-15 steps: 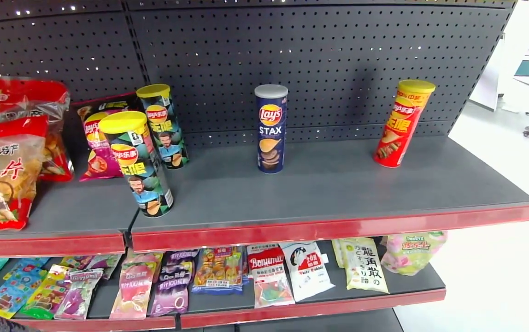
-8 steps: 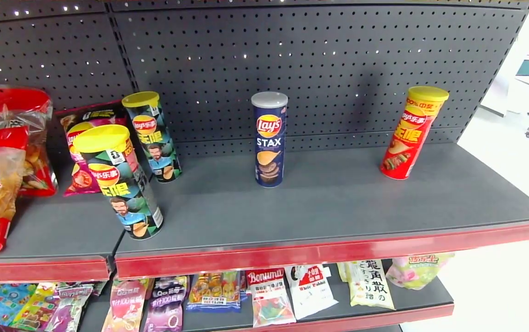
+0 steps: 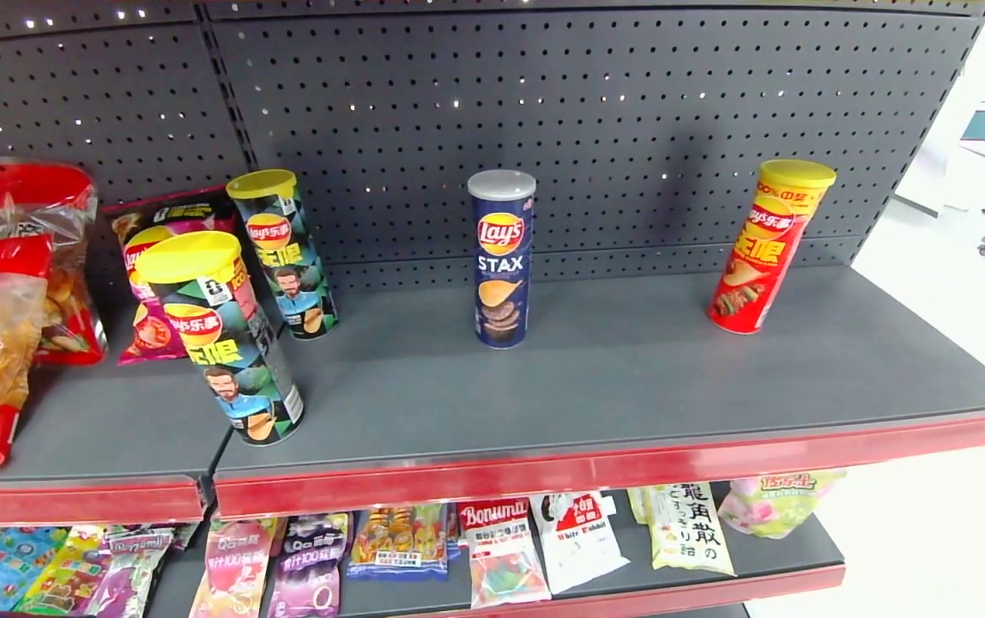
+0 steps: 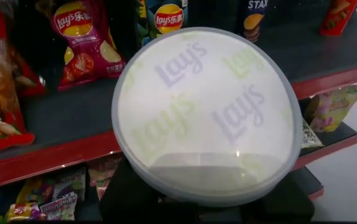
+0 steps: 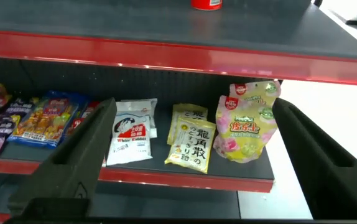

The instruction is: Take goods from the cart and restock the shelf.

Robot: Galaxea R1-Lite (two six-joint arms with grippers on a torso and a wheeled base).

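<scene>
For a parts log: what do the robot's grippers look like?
The right gripper has two broad, flat, matte black jaws with angled edges; no markings or cables are visible. The left gripper is black too, mostly hidden behind the chip can.

Bright even light. Floor (image 3: 956, 283) at right washed out by glare; light specks through pegboard (image 3: 544, 103) holes; soft shadow on pegboard; red shelf edge (image 3: 613, 468) glossy, bowed by lens distortion.
</scene>
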